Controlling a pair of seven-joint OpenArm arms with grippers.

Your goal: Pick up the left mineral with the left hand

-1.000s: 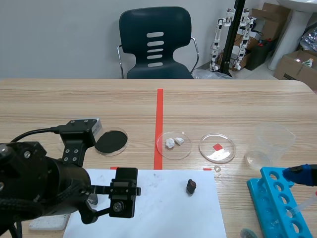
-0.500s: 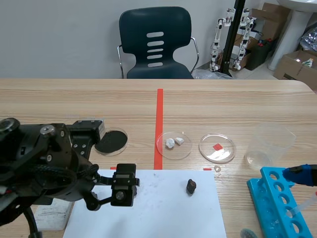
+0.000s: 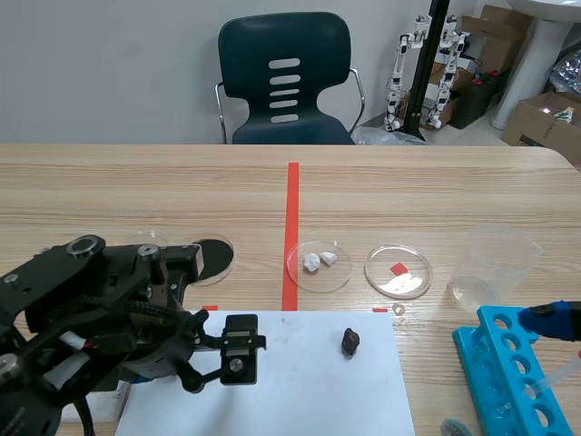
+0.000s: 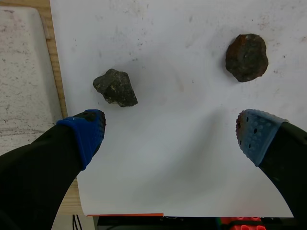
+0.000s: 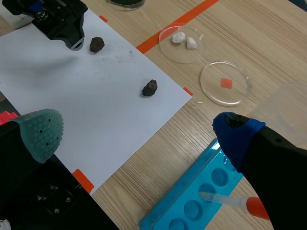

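Observation:
Three minerals lie on the white paper. Seen from the left wrist, the dark grey left mineral rests just ahead of my left gripper's left fingertip, apart from it. The rusty brown middle mineral lies farther ahead on the other side. My left gripper is open and holds nothing. In the scene view my left arm hides the left and middle minerals, while the right mineral shows. The right wrist view shows both the middle mineral and the right mineral. My right gripper is open above the blue tube rack.
A dish with white pieces, a dish with a red square and a dark-filled dish stand behind the paper. A clear cup and a blue tube rack are at the right. A white block flanks the paper.
My left arm has moved down and slightly to the right, carrying its wrist farther over the paper. The right arm and the minerals have stayed in place.

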